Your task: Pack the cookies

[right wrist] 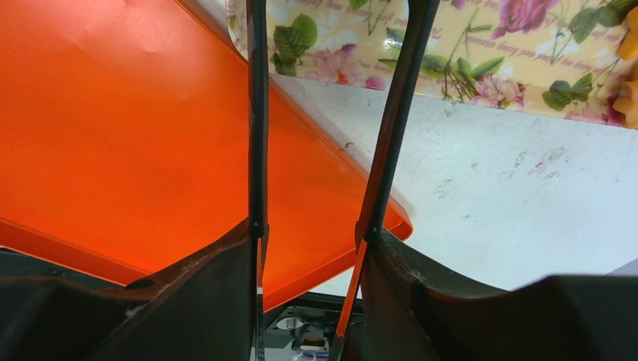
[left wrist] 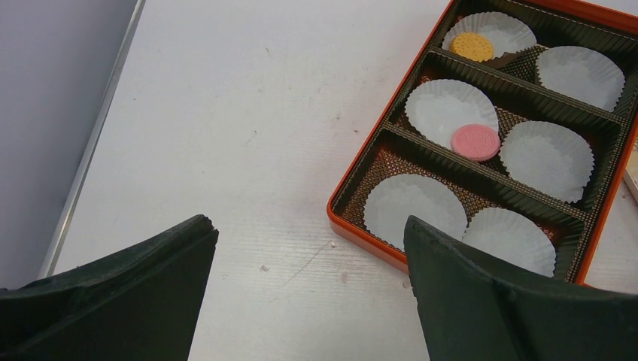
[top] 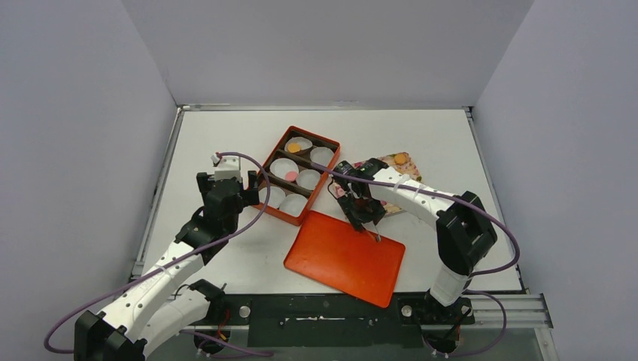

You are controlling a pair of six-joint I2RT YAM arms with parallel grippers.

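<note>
1 orange cookie (left wrist: 472, 47), 1 pink cookie (left wrist: 475, 141) in box (left wrist: 346, 180) ahead-right of left tool (left wrist: 307, 226), gaping, empty, right tool (right wrist: 331, 30) part-open, holding tongs

Box (top: 322, 183): on the counter (top: 226, 143), paper cups (top: 321, 156) inside.
Cookies (top: 294, 147): one in the far-left cup, one in the middle compartment, others on the tray.
Tray (right wrist: 466, 53): right of the box.
Lid (top: 342, 259): before box and tray.
Left tool (top: 252, 192): beside the box's left wall.
Right tool (top: 369, 222): between lid and tray, above the lid's far edge.

Orange cookie (left wrist: 472, 47) + pink cookie (left wrist: 475, 141) boxed
</note>
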